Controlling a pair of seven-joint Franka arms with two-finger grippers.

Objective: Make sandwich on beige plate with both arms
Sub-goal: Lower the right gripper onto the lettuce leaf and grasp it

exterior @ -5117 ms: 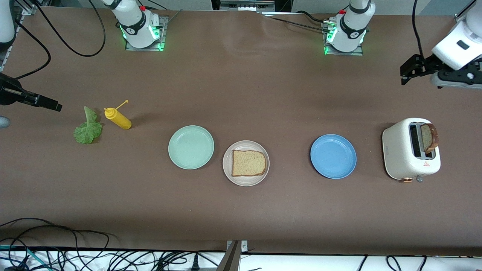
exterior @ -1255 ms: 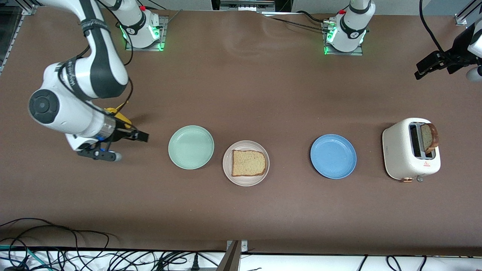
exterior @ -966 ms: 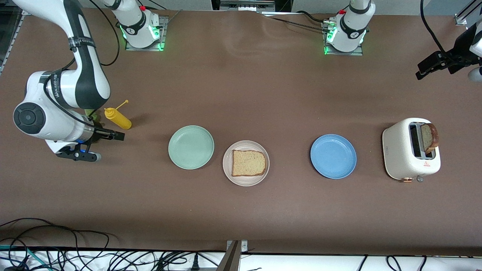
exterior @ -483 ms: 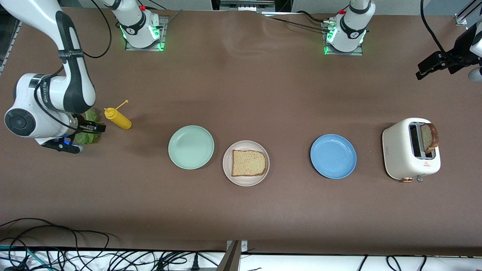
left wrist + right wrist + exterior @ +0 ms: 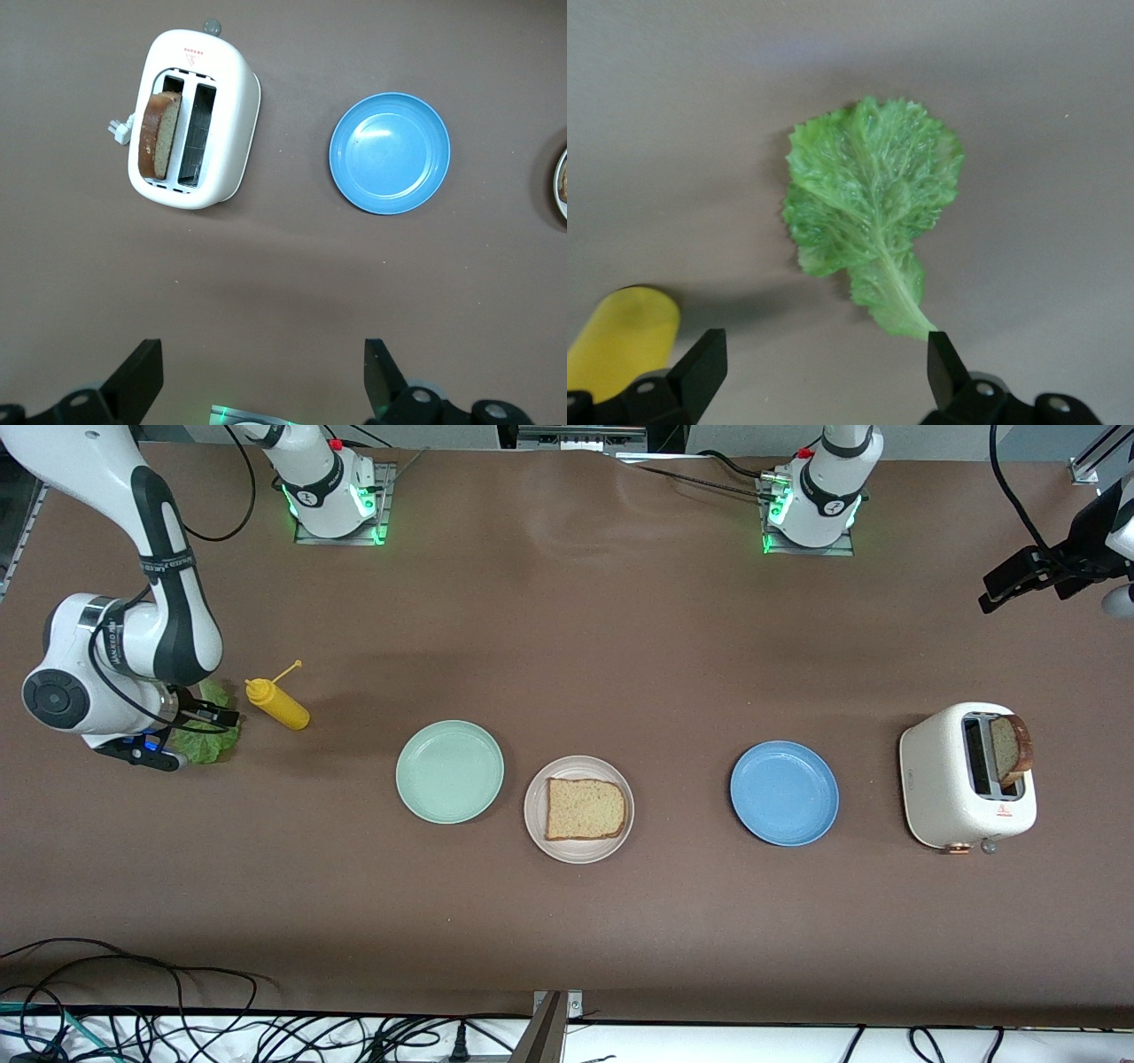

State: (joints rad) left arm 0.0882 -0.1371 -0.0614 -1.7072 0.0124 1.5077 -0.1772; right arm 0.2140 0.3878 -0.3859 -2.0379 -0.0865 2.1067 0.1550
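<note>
On the beige plate in the middle of the table lies one tan bread slice. A second slice stands in a slot of the white toaster at the left arm's end. The green lettuce leaf lies flat at the right arm's end. My right gripper hangs open just above the lettuce leaf, stem end nearest its fingers, touching nothing. My left gripper waits open, high over the table near the toaster. It holds nothing.
A yellow squeeze bottle lies beside the lettuce, close to the right gripper. A mint-green plate sits next to the beige plate, and a blue plate stands between the beige plate and the toaster. Cables run along the front edge.
My right arm has come down at its end of the table and now hangs over the lettuce. The left arm has shifted a little and turned.
</note>
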